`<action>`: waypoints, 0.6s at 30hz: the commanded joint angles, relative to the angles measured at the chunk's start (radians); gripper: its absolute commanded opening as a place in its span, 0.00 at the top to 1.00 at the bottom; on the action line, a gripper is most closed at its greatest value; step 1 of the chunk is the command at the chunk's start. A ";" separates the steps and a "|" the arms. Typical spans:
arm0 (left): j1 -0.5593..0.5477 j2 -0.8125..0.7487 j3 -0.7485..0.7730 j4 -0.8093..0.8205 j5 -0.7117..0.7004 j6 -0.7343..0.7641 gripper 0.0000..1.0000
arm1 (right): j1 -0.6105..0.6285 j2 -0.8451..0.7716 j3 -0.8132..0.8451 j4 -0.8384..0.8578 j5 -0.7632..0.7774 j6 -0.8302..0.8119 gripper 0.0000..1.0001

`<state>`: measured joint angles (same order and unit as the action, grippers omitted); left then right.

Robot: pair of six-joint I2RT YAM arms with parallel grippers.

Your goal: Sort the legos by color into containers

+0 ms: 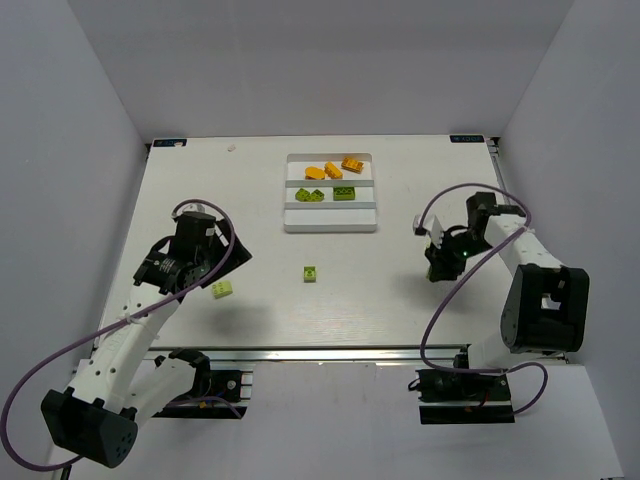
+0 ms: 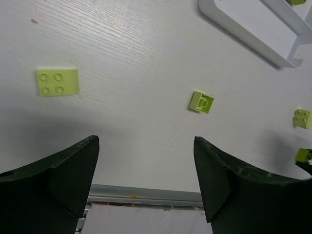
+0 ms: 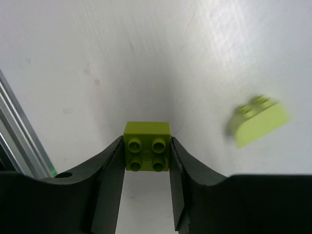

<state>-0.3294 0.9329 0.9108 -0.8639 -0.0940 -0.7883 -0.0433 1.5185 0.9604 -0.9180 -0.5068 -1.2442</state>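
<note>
One green brick (image 3: 146, 145) sits clamped in the right gripper (image 3: 146, 156), likely bound for the tray (image 1: 330, 221), middle compartment (image 1: 368, 195), beside the other greens (image 1: 344, 192); left gripper (image 2: 146, 163) hangs spread over loose lime bricks (image 2: 57, 82).

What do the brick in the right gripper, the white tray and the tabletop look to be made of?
Brick in the right gripper: hard moulded plastic, likely; lime, smooth with a slight sheen, crisp round studs.
Tray: probably plastic, white, semi-gloss, rounded rims; painted metal cannot be ruled out.
Tabletop: white board with fine parallel grain lines, matt; laminate or painted wood, I cannot tell which.
</note>
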 commanded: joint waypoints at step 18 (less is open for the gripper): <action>0.001 -0.049 -0.026 -0.124 -0.085 -0.118 0.12 | 0.301 0.601 0.948 0.432 0.017 0.897 0.87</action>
<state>-0.3294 0.9234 0.8959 -0.9554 -0.1593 -0.8673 0.2356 2.0739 1.8080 -0.5533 -0.5465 -0.4519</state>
